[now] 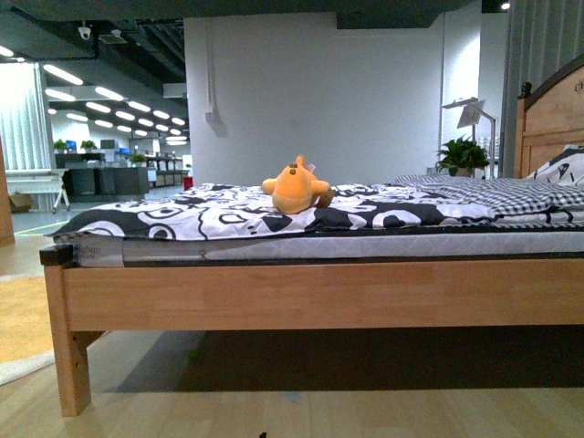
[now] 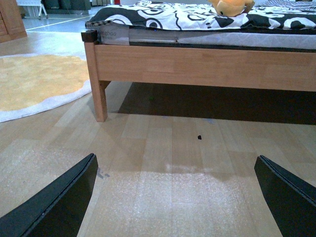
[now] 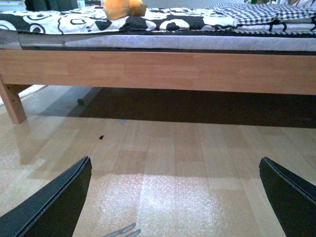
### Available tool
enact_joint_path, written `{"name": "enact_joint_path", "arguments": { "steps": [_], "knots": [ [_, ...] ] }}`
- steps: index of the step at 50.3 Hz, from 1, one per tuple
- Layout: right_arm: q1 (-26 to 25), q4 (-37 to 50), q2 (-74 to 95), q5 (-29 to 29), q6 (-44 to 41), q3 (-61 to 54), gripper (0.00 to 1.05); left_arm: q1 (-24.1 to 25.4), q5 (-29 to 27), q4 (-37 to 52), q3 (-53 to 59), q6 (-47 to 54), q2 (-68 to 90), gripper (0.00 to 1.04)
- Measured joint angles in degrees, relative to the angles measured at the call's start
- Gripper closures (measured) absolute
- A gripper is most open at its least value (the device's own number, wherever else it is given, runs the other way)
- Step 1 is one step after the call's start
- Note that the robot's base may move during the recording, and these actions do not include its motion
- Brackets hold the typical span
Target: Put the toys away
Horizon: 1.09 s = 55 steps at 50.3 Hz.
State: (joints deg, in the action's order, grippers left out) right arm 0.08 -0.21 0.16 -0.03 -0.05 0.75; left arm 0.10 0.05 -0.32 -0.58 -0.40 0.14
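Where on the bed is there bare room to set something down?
Free: the black-and-white cover left of the plush toy, toward the foot corner, and in front of it. Crowded: the right end, with rumpled checked blanket and pillow.

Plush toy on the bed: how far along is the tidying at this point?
Nothing looks done: the orange plush toy lies on the patterned bedspread, untouched. Nothing is in hand: the left tool and right tool are open and empty, low over the wooden floor before the bed frame. Left: reaching, grasping and stowing the toy; no container shows.
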Motion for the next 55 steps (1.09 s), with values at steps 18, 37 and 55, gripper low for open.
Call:
{"name": "enact_joint_path", "arguments": {
  "steps": [18, 37, 55],
  "knots": [
    [0.0, 0.0, 0.0, 0.15, 0.0, 0.0, 0.0, 0.0, 0.15, 0.0, 0.0, 0.0, 0.0, 0.06],
    [0.02, 0.0, 0.0, -0.02, 0.0, 0.0, 0.0, 0.0, -0.04, 0.0, 0.0, 0.0, 0.0, 0.06],
    [0.0, 0.0, 0.0, 0.0, 0.0, 0.0, 0.0, 0.0, -0.02, 0.0, 0.0, 0.0, 0.0, 0.06]
  ]
}}
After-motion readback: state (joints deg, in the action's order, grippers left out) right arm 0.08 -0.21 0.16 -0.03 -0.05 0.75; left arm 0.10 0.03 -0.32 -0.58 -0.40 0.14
